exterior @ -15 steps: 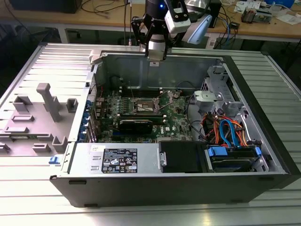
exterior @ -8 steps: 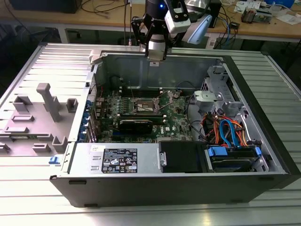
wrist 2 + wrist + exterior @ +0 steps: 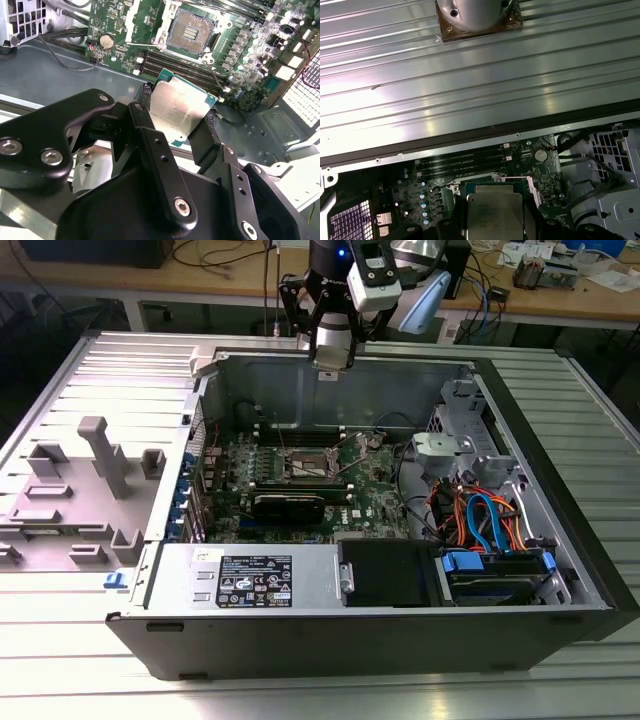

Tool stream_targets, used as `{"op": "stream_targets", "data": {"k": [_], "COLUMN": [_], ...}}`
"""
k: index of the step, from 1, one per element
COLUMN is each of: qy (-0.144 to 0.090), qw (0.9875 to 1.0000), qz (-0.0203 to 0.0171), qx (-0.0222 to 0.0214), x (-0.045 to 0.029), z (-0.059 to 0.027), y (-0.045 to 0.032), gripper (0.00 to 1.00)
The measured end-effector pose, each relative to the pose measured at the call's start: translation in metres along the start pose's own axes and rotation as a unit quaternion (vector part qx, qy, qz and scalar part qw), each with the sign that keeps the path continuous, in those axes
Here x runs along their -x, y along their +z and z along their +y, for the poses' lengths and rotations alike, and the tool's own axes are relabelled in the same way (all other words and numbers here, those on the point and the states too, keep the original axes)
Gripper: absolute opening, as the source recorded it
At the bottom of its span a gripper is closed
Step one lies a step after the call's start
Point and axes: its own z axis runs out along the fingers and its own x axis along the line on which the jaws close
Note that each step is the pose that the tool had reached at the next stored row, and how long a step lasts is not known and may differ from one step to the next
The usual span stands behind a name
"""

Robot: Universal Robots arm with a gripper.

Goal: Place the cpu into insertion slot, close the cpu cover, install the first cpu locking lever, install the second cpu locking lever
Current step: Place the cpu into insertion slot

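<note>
- Your open computer case (image 3: 350, 645) lies on a ribbed metal table (image 3: 60, 680), with a cluttered workbench (image 3: 560, 302) behind it.
- The arm hangs over the case's far wall, with its gripper (image 3: 332, 362) pointing down above the green motherboard (image 3: 375, 495).
- In the second wrist view, the black fingers (image 3: 145, 102) pinch the cpu (image 3: 179, 116) by opposite edges.
- The insertion slot (image 3: 189, 29) sits below with its dark centre showing, apart from the chip.
</note>
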Motion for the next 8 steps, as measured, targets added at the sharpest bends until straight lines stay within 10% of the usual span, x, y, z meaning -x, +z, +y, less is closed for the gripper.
{"op": "stream_targets", "data": {"k": [8], "qy": [0.000], "qw": [1.0000], "qz": [-0.0001], "qx": [0.0000], "x": [0.0000], "z": [0.0000], "y": [0.0000], "gripper": [0.55]}}
